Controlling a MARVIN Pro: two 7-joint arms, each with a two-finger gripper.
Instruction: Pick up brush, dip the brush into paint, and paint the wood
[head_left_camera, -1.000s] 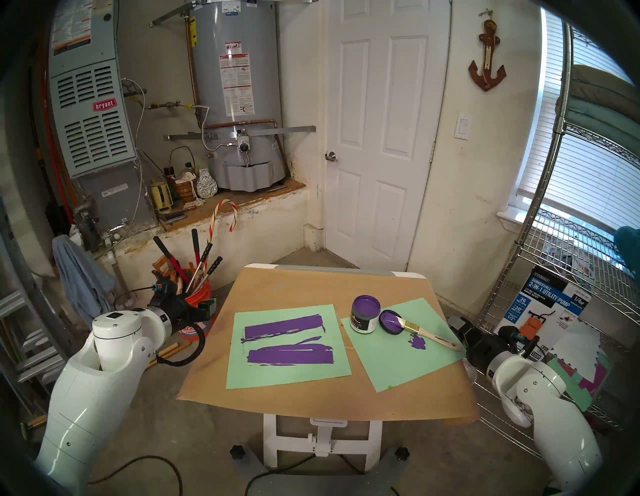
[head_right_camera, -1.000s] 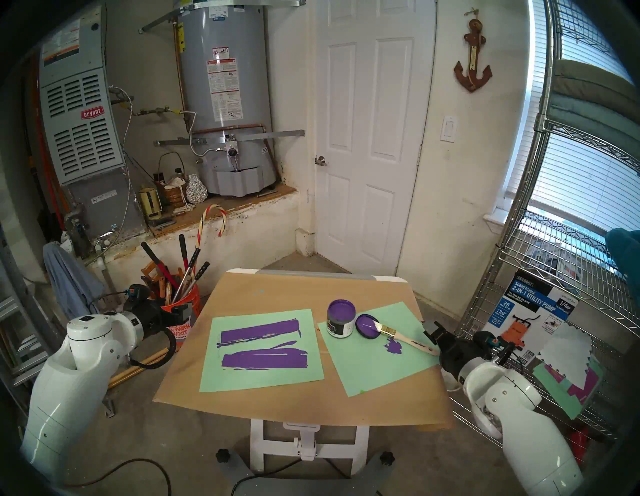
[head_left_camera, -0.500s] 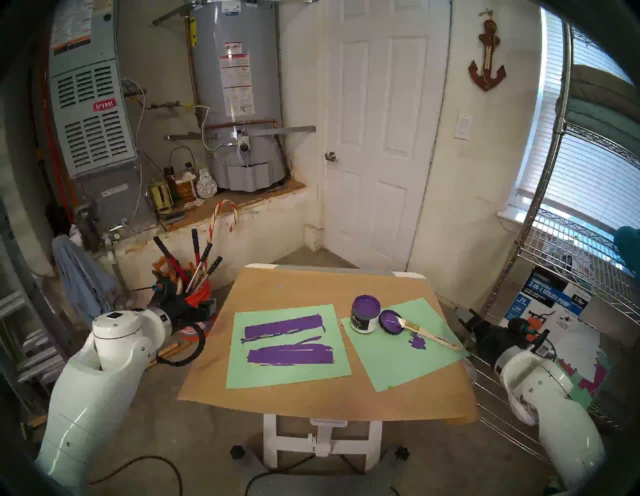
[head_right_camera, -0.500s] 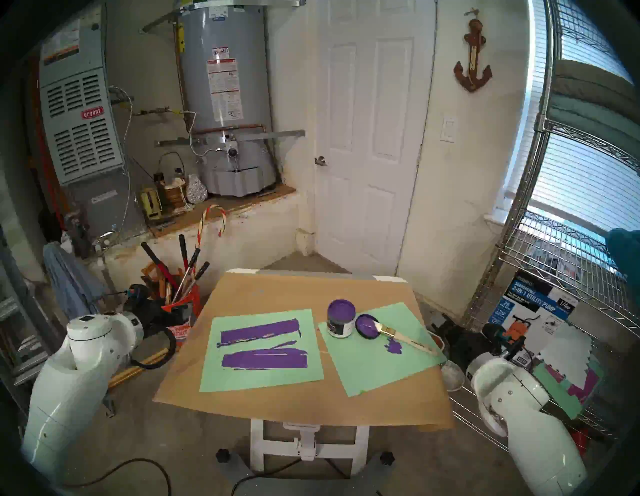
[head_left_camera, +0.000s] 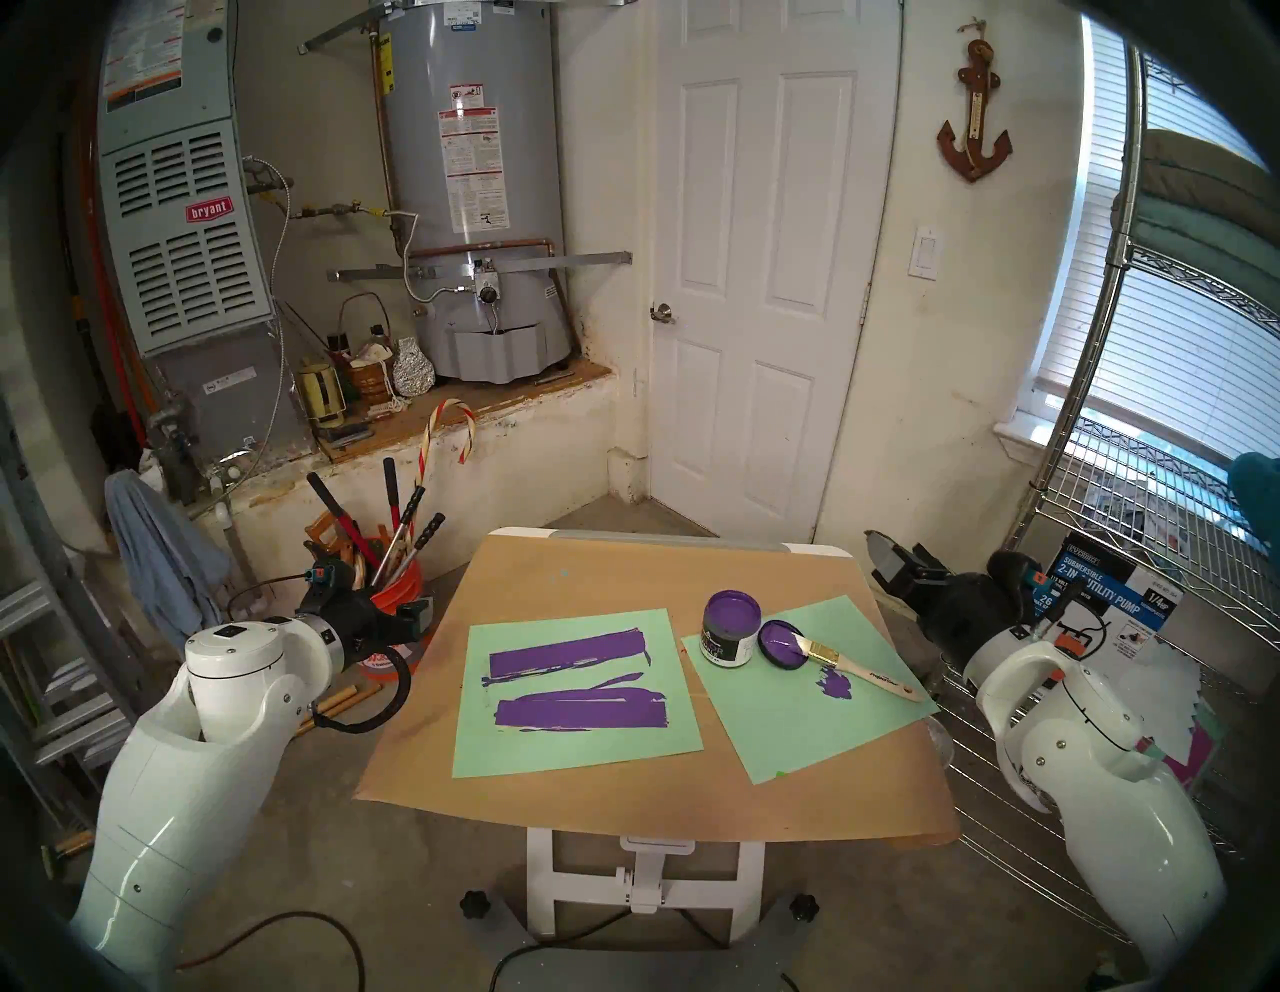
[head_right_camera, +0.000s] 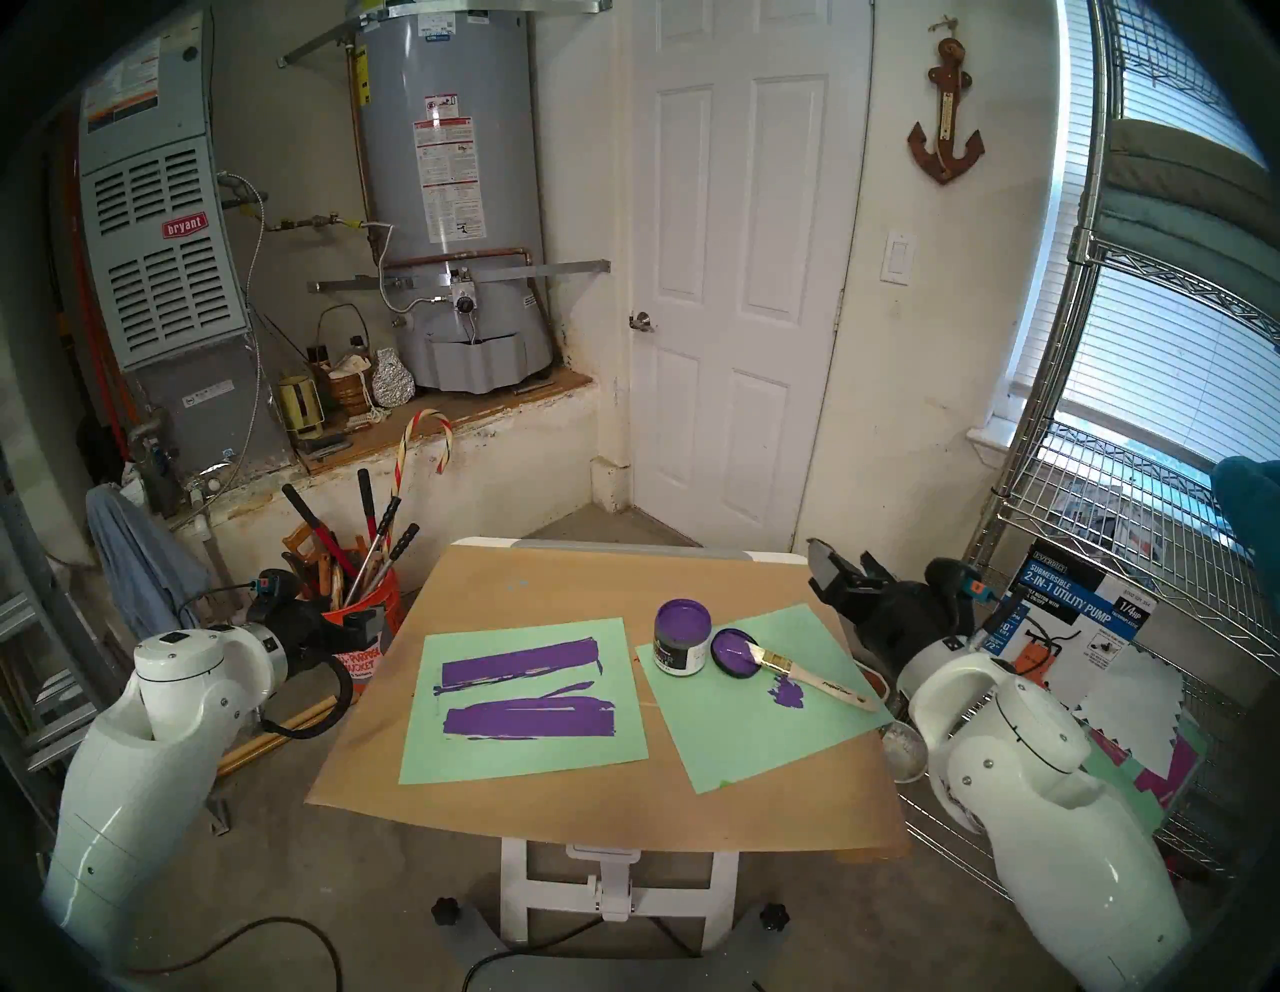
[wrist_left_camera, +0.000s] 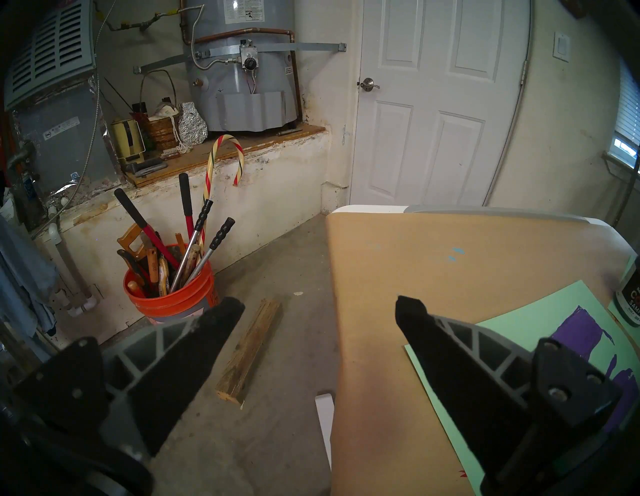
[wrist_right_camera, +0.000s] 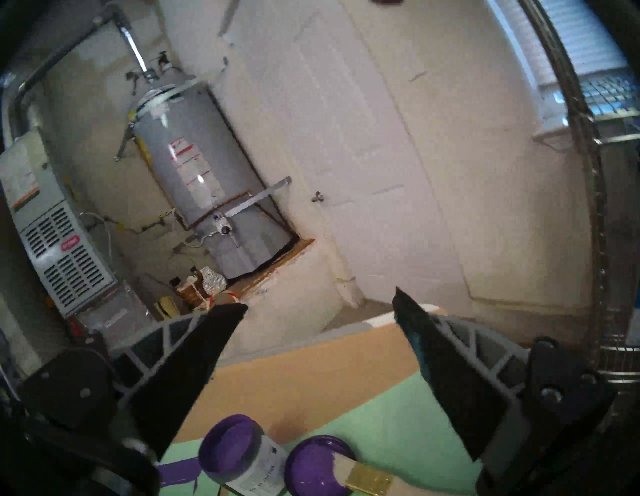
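The brush (head_left_camera: 859, 670) lies on the right green sheet, its bristles resting on the purple-smeared lid (head_left_camera: 781, 644); its gold ferrule shows in the right wrist view (wrist_right_camera: 369, 479). The paint jar (head_left_camera: 731, 627) stands open beside the lid and also shows in the right wrist view (wrist_right_camera: 239, 453). The wood (head_left_camera: 568, 654), purple-coated, lies on the left green sheet. My right gripper (head_left_camera: 897, 564) is open and empty, raised beside the table's far right corner, beyond the brush. My left gripper (head_left_camera: 412, 616) is open and empty, off the table's left edge.
A longer ragged purple smear (head_left_camera: 582, 713) lies below the panel, and a small purple blotch (head_left_camera: 836, 686) by the brush handle. An orange tool bucket (head_left_camera: 398, 589) stands by my left gripper. A wire shelf (head_left_camera: 1143, 526) with a boxed pump stands right of my right arm.
My right arm has swung up from the table's right edge; its gripper now sits higher and farther back, by the far right corner. The left arm, brush and jar have not moved.
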